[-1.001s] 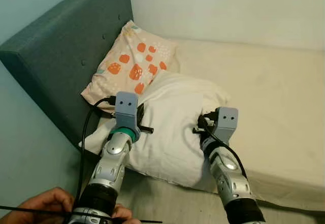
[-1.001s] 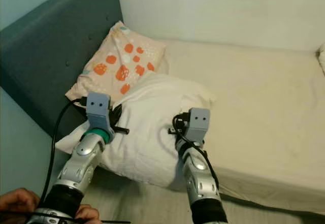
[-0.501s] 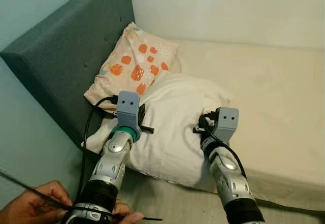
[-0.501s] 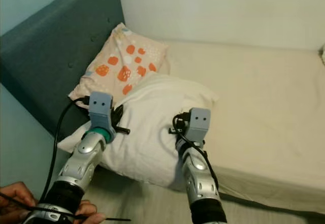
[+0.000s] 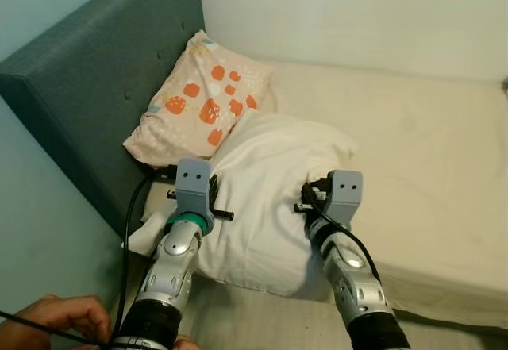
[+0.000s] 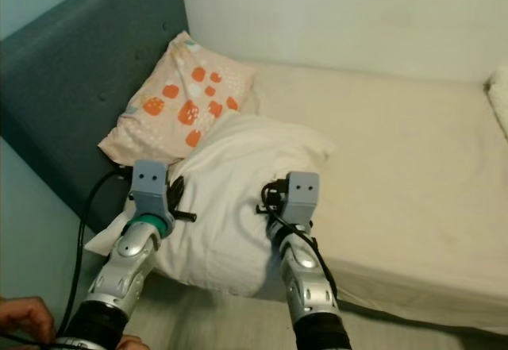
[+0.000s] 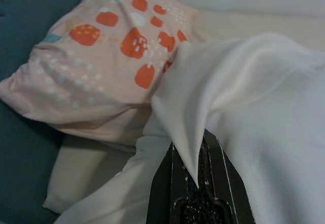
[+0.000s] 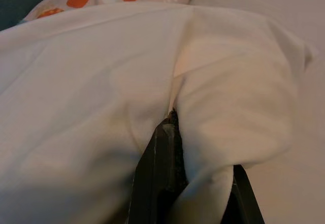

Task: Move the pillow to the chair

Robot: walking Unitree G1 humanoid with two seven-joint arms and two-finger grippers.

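Note:
A large white pillow point(image 5: 266, 183) lies at the near left corner of the bed, its front bulging over the mattress edge. Both grippers are shut on it. My left gripper point(image 7: 195, 158) pinches a fold of the cover on the pillow's left side, close to the headboard. On the pillow's right side, my right gripper point(image 8: 175, 127) is shut on a crease, with the cloth bunched over its fingers. In the left eye view the left gripper point(image 5: 214, 193) and the right gripper point(image 5: 316, 198) press into the pillow from either side.
A peach pillow with orange spots point(image 5: 202, 100) leans on the teal padded headboard point(image 5: 87, 96) behind the white one. The cream mattress point(image 5: 429, 151) stretches right. A person's hand point(image 5: 55, 314) holds a black cable by my left arm. Another white cushion's edge point(image 6: 500, 96) shows far right.
The white pillow has been drawn slightly toward me, away from the spotted pillow, with both grippers still shut on it. The view shifted a little. The person's hand dropped lower.

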